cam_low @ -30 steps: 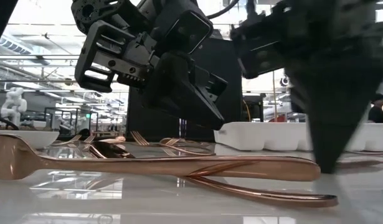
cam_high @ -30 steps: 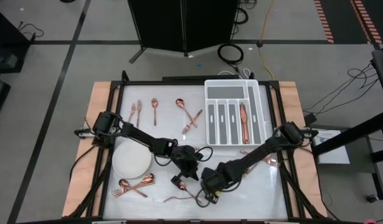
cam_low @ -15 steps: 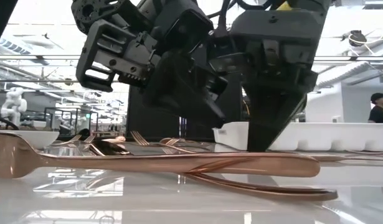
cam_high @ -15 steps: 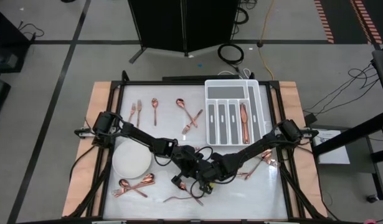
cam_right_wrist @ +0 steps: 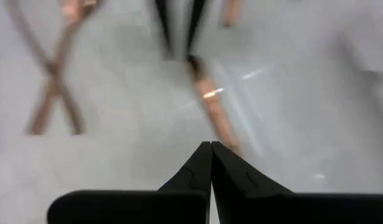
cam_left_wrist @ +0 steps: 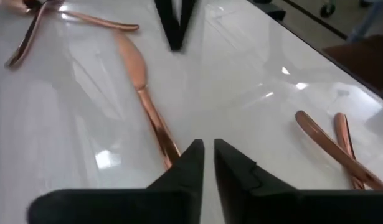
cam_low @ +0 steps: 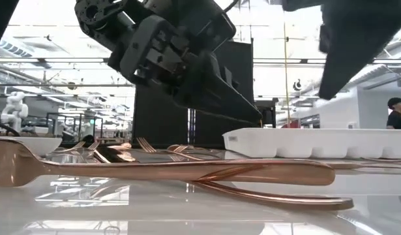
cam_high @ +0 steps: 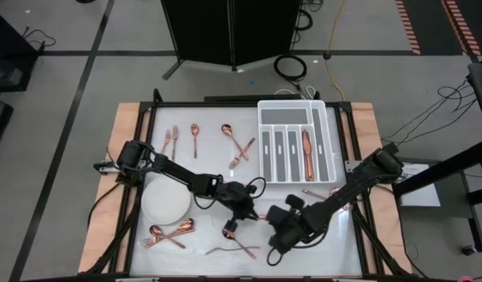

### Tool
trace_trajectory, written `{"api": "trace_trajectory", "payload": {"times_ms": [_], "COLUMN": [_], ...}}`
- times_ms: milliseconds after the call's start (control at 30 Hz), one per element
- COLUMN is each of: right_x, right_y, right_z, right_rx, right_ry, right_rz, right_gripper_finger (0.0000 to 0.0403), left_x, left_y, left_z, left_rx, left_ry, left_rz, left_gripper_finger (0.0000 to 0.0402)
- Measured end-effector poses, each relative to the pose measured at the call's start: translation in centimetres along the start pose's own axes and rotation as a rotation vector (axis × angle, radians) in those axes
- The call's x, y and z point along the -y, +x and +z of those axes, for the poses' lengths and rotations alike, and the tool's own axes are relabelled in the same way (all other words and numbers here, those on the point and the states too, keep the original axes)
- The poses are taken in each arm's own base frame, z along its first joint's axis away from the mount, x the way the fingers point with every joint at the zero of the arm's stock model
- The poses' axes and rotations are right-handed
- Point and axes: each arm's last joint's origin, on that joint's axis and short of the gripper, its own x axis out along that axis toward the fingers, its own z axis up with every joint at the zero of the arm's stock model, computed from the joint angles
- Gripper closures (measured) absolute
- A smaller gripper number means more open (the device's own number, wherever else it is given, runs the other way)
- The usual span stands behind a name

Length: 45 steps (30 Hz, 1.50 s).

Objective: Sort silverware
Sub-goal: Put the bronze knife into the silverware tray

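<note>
While over knife [cam_left_wrist: 143,93] — left claw [cam_left_wrist: 208,149]

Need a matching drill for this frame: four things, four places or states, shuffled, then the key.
Things:
1. round white plate
2. white compartmented tray
3. copper knife on the table
4. right gripper

Places or states:
A. fingers pressed together, holding nothing
B. far side of the table, one copper piece lying in a slot
C. beside the left arm, over toward the table's left
D. flat on the white surface, handle running under the left gripper

Pairs: 1-C, 2-B, 3-D, 4-A
</note>
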Motion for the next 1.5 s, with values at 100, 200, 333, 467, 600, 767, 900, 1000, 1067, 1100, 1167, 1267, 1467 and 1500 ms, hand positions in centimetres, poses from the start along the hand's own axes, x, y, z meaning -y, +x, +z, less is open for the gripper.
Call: {"api": "trace_trajectory", "payload": {"times_ms": [100,200,333,467,600,767,900,1000,1067,1100,1167,1267,1467,1500], "right_x": [0.5,0.5,0.5,0.5,0.5,1.3,2.2,2.6,2.8,2.8,2.8,2.8,2.8,2.8], "right_y": [-0.3,-0.4,-0.4,-0.4,-0.3,0.7,1.9,2.9,3.5,3.8,4.3,4.4,4.2,4.2], "right_z": [-0.4,-0.5,-0.4,-0.4,-0.5,-1.3,-2.3,-2.9,-3.3,-3.4,-3.6,-3.6,-3.4,-3.4], "right_rx": [0.015,0.019,0.019,0.021,0.025,0.01,-0.002,0.028,0.041,0.049,0.061,0.076,0.131,0.132], "right_ry": [0.016,0.021,0.023,0.022,0.02,0.007,0.04,0.039,0.009,-0.001,-0.007,-0.014,-0.028,-0.035], "right_rz": [-0.068,-0.074,-0.067,-0.067,-0.071,-0.113,-0.149,-0.153,-0.138,-0.123,-0.101,-0.086,-0.098,-0.097], "right_gripper_finger": [0.0403,0.0403,0.0403,0.0403,0.0403,0.0403,0.0403,0.0403,0.0403,0.0403,0.0403,0.0403,0.0403,0.0403], "left_x": [0.2,0.4,0.2,-0.1,-0.1,0.5,1.0,1.3,1.3,1.3,1.3,1.2,1.0,0.9], "left_y": [0.3,1.0,2.0,2.5,2.6,2.8,2.9,2.9,2.9,2.9,2.8,2.8,2.8,2.7], "left_z": [-0.2,-0.8,-1.6,-2.3,-2.8,-2.8,-2.8,-3.0,-3.2,-3.2,-3.4,-3.4,-3.5,-3.5], "left_rx": [0.0,-0.009,0.025,0.012,-0.014,-0.024,-0.034,-0.073,-0.099,-0.106,-0.12,-0.121,-0.126,-0.124], "left_ry": [-0.04,-0.056,-0.142,-0.212,-0.247,-0.242,-0.248,-0.232,-0.213,-0.211,-0.21,-0.229,-0.235,-0.236], "left_rz": [0.031,0.06,0.109,0.17,0.164,0.151,0.174,0.234,0.26,0.261,0.262,0.269,0.276,0.278], "left_gripper_finger": [0.0322,0.0285,0.0243,0.0225,0.0224,0.0223,0.0223,0.0227,0.0235,0.0241,0.0257,0.0286,0.0346,0.0353]}}
